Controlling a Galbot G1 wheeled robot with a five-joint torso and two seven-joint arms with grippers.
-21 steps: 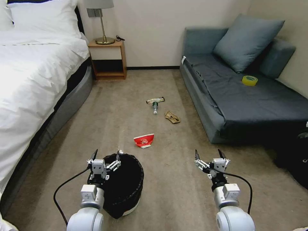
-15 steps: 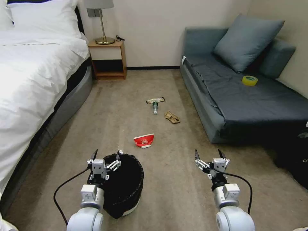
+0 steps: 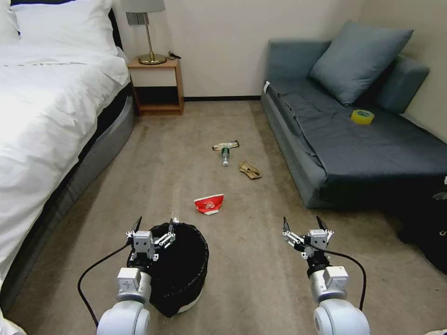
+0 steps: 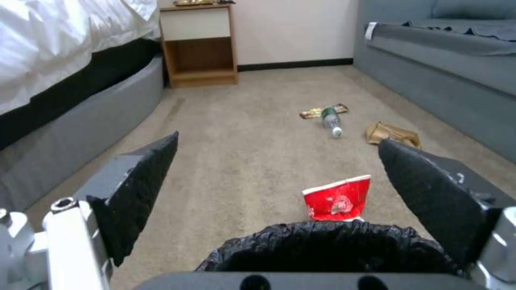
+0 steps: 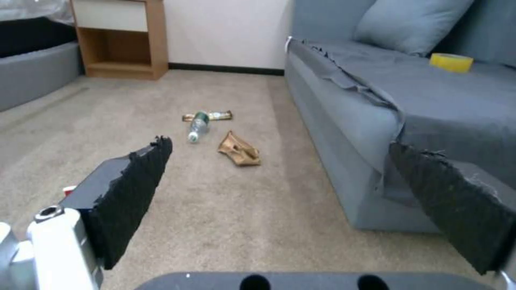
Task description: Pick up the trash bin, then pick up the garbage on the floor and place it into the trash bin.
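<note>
Both arms reached forward and low over the carpet. The left end effector (image 3: 152, 227) hung above the near-left rim of the trash bin (image 3: 184, 272), its two black fingers (image 4: 141, 189) spread wide and holding nothing; from the left wrist view the crinkled black liner of the bin (image 4: 328, 245) sat directly below the gap between them. The right end effector (image 3: 302, 225) hovered over bare carpet, well apart from the bin, fingers likewise spread and empty.

The trash bin stood upright on the floor (image 3: 251, 279) just in front of the robot, left of centre. The garbage lay ahead of it: the red-and-white carton (image 3: 209, 204) near the bin's far rim, then farther off a cluster of the brown paper bag (image 3: 250, 170), the small bottle (image 3: 225, 156) and the snack wrapper (image 3: 225, 145), the bottle's end touching or nearly touching the wrapper.

The carpet formed an open lane between the bed (image 3: 51, 116) on the left and the grey sofa (image 3: 354, 139) on the right, whose front edge ran close beside the paper bag. A yellow tape roll (image 3: 362, 116) sat on the sofa seat. A wooden nightstand (image 3: 157, 86) closed the far left corner by the wall. Open floor surrounded the carton on all sides.
</note>
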